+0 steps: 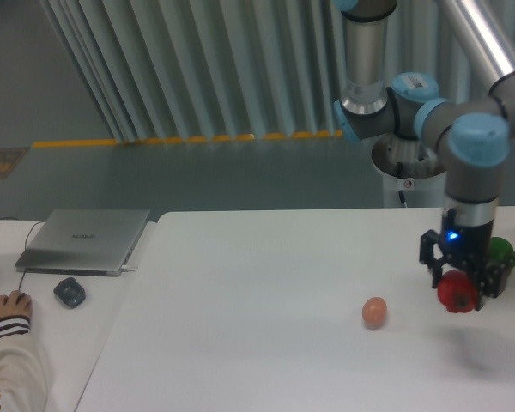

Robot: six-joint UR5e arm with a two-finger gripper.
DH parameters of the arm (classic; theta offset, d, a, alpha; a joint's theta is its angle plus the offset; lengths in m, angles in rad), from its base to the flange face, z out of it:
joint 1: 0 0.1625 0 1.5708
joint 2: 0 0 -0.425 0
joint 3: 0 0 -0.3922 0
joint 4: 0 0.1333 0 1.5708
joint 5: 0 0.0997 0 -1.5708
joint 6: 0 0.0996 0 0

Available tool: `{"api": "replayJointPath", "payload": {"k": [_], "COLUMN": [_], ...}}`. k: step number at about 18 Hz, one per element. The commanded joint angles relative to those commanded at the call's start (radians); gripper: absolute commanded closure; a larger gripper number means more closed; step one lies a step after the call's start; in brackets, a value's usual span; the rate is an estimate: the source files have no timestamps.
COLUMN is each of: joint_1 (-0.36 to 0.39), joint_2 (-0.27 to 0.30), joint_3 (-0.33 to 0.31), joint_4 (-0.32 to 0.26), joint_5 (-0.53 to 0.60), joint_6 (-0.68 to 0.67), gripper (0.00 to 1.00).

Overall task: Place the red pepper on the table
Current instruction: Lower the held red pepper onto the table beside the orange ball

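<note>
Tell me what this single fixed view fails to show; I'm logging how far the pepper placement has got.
- Glossy red bell pepper: partly covered by the black two-finger gripper; finger contact too small to judge.
- Whether the pepper touches the white flat table or hangs above it: unclear from this angle.
- Green bell pepper: mostly hidden behind the gripper.
- Arm: cut off by the top edge.

White table [266,275]: brown egg [374,312], green pepper [501,251].

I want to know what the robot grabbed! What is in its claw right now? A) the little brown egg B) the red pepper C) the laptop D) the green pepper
B: the gripper is closed around the red pepper, held above the table; the brown egg lies apart on it.
</note>
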Motion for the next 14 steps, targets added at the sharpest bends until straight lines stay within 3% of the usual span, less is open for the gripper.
{"api": "replayJointPath", "payload": {"k": [4, 14], "joint_1": [-0.025, -0.034], "joint_2": [-0.041, -0.071], "joint_3": [0.002, 0.002], "joint_4": [0.04, 0.044], "joint_5": [0.028, 0.031], "joint_6": [-0.002, 0.002], "gripper": [0.37, 0.36]}}
